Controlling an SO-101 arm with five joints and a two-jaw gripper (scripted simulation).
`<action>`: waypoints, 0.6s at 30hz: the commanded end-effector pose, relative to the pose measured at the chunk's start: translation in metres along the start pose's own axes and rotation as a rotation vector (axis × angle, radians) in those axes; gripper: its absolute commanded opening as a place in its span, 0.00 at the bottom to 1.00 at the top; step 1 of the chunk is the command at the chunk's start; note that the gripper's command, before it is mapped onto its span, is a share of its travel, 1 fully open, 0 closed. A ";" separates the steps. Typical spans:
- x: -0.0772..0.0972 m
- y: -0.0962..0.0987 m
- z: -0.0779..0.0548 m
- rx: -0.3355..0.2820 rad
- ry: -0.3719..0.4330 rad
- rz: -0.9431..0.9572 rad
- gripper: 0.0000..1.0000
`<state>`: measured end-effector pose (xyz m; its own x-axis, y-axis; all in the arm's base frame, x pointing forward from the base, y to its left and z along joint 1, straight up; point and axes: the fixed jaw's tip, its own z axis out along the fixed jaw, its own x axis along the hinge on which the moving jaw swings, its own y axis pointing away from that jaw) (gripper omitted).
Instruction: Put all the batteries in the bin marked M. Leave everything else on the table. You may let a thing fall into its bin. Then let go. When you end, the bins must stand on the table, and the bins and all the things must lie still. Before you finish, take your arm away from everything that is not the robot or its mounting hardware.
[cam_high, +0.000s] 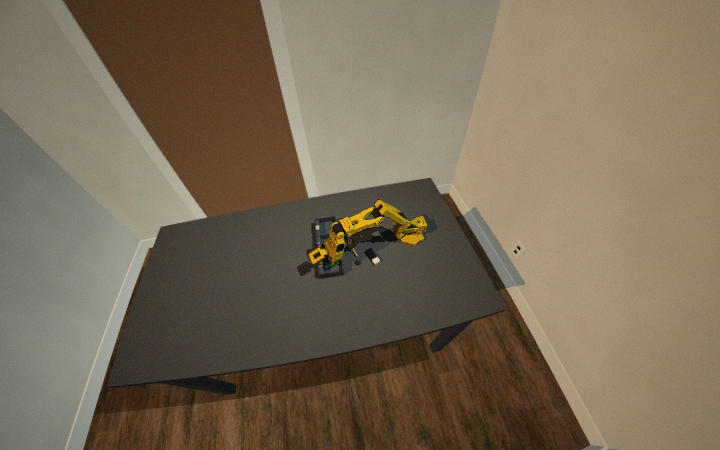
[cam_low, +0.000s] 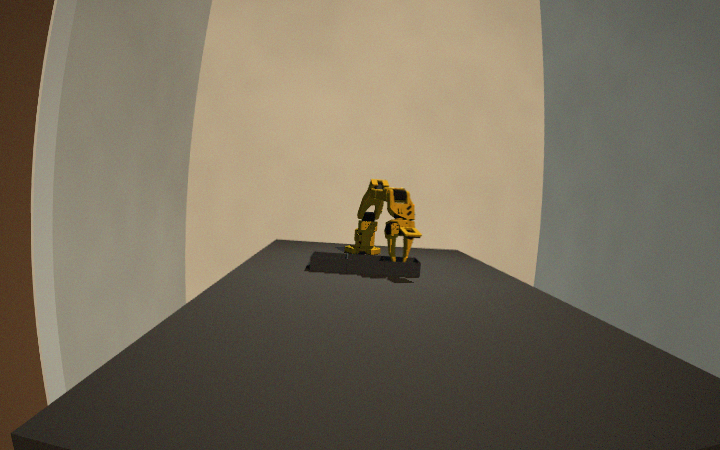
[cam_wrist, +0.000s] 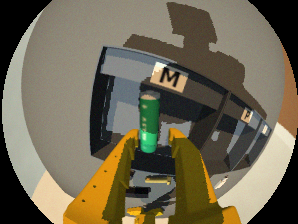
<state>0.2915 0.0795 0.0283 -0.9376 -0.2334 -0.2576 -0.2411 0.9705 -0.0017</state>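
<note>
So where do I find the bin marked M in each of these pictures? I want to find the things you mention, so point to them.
Top: the near end of the dark bin row, partly hidden by the arm.
Exterior: the right end of that row, its label not readable.
Wrist: the middle, the M label facing up at the far wall of the bin marked M (cam_high: 329, 275) (cam_low: 406, 269) (cam_wrist: 120, 73).
Shared landmark: the yellow tool (cam_high: 331, 265) (cam_low: 399, 260) (cam_wrist: 154, 134) at that bin.
</note>
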 end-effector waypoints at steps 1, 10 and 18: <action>-0.013 0.002 -0.017 -0.003 -0.082 0.001 0.15; -0.013 0.002 -0.017 -0.003 -0.082 0.001 0.16; -0.014 0.002 -0.025 -0.003 -0.082 0.001 0.16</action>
<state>0.2906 0.0793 0.0298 -0.9383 -0.2335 -0.2549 -0.2411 0.9705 -0.0017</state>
